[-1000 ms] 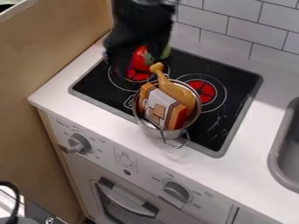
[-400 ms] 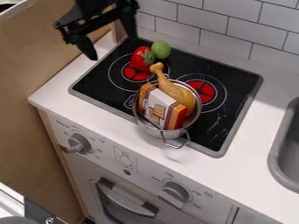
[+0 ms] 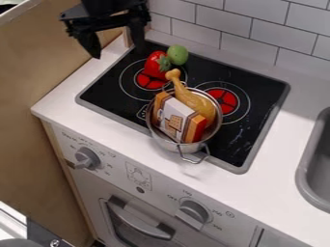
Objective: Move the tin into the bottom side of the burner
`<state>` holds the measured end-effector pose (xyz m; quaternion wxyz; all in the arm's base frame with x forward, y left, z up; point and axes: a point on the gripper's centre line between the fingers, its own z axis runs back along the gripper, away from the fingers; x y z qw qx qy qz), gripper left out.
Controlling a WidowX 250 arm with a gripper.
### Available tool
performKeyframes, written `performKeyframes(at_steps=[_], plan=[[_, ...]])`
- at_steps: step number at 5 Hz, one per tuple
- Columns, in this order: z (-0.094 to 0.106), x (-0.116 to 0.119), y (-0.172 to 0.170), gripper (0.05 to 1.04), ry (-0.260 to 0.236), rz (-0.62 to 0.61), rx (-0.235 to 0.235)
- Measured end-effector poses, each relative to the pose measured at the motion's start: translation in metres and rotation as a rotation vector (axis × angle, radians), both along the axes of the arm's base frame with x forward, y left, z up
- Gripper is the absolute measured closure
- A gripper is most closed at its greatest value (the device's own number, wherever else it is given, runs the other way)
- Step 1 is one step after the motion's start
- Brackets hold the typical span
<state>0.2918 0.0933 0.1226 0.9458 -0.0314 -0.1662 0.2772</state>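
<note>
Hangs from the top edge at upper left, pointing the end effector [image 3: 117, 52] down near the cooktop's [image 3: 103, 91] back-left corner, spread wide. Has the tin [image 3: 166, 143] well apart, at the cooktop's near edge, with box [image 3: 174, 116] and drumstick [image 3: 197, 103] inside.

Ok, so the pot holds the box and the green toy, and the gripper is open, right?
Not the green toy: in the camera view it sits on the stovetop, by the red toy. The pot holds the box and the drumstick; the gripper is open, as you say.
</note>
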Motion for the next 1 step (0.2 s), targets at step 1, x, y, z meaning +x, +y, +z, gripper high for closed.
performKeyframes(at_steps=[1], plan=[[-0.0071, 0.0094, 0.0051, 0.085, 0.051, -0.068, 0.084]])
